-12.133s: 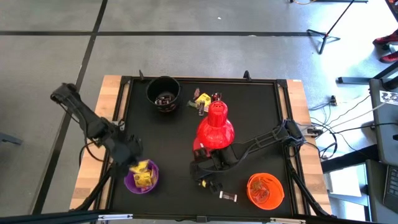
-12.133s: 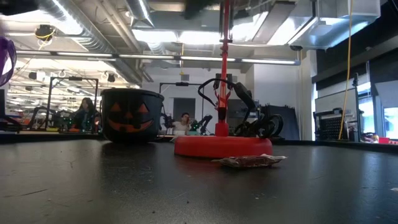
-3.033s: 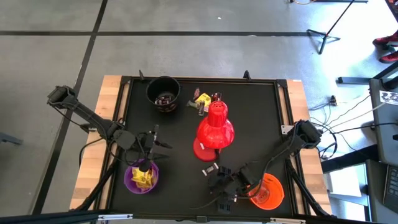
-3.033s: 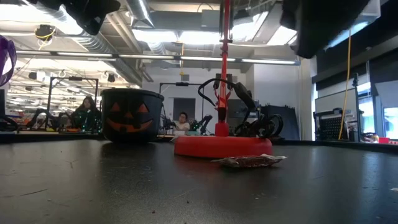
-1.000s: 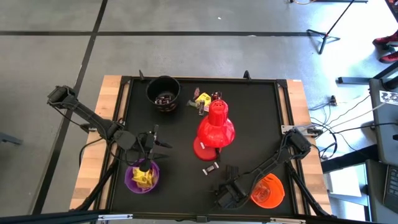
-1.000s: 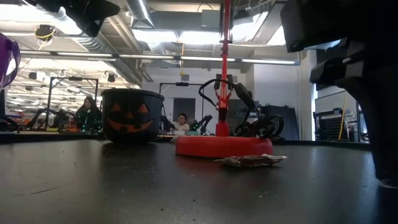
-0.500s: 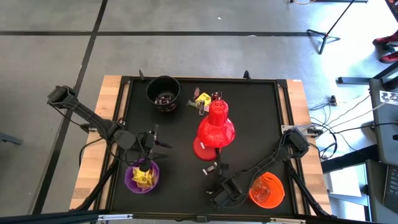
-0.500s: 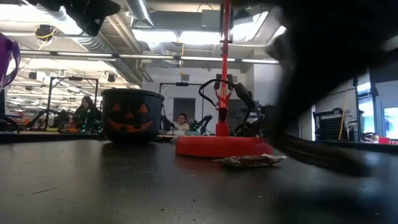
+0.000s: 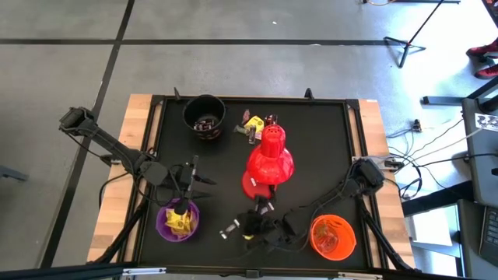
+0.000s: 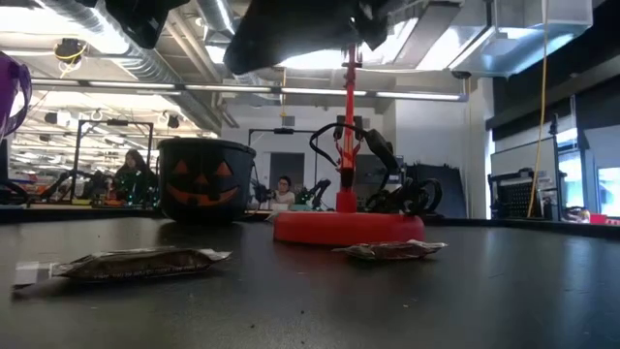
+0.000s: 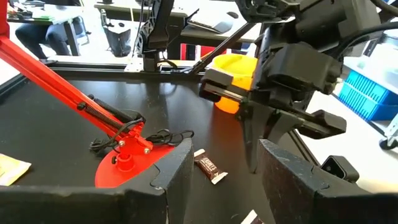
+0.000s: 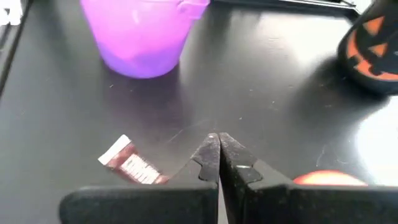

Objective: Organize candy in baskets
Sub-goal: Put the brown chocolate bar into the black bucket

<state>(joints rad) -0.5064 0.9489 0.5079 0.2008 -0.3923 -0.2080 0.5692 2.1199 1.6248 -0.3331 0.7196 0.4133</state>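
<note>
**Sorting partly done, loose sweets still out**

In the high view the red lamp stands mid-frame. My three baskets all carry something: the black bucket at upper left holds dark pieces, the purple bucket at lower left holds yellow ones, the orange bucket at lower right looks to hold a few.

My left gripper hangs just above the purple bucket, fingers spread, empty. My right gripper sits low at bottom centre, fingers pressed together, pinching nothing.

I judge these remain: a small cluster of candy above the lamp, one dark wrapped bar beside its base, and a brown bar just left of my right gripper.
</note>
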